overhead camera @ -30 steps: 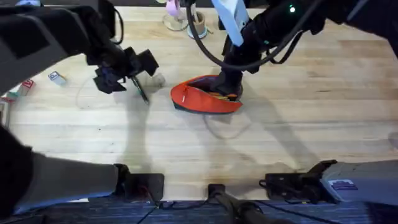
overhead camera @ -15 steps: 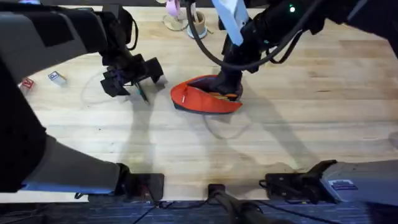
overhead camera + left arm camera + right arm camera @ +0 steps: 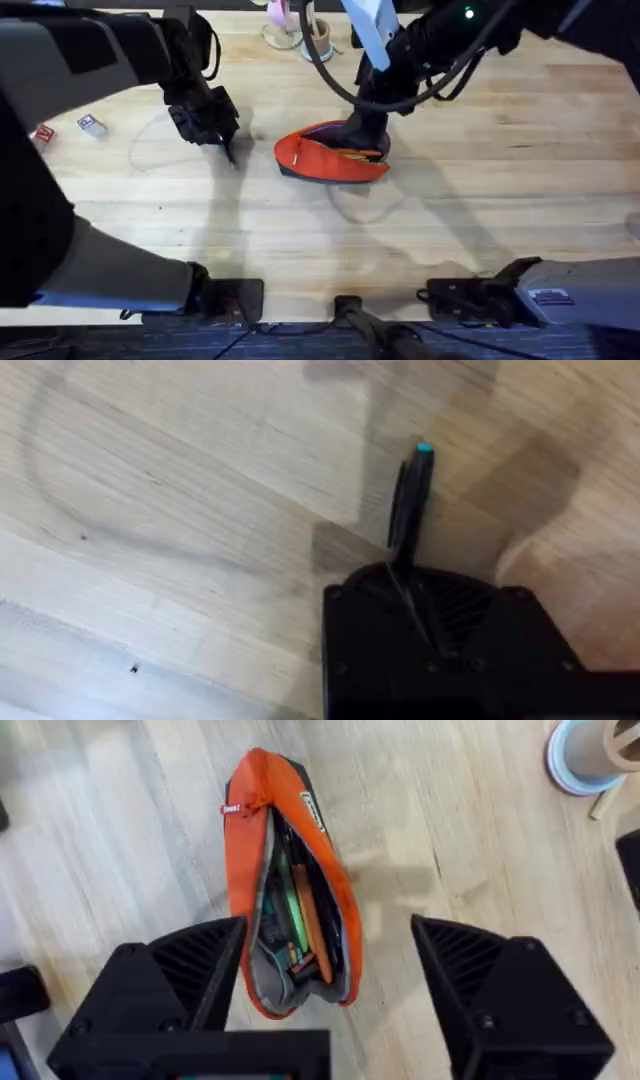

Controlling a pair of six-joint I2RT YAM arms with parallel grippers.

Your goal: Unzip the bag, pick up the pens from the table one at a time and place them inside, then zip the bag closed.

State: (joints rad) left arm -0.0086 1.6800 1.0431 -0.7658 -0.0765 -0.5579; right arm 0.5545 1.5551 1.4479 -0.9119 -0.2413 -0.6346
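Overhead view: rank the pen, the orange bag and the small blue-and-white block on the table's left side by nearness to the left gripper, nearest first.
1. The pen: pinched in the left gripper, angled down toward the table.
2. The orange bag: toward the table's middle, open under the right gripper.
3. The small blue-and-white block: out near the left edge, slightly farther than the bag.

Matt cloth bag (image 3: 300, 900) on smooth wooden table (image 3: 500, 180)

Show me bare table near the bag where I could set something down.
Free: the wide stretch of table right of the bag, and the strip in front of it. Crowded: left of the bag, where the left tool holds a pen.
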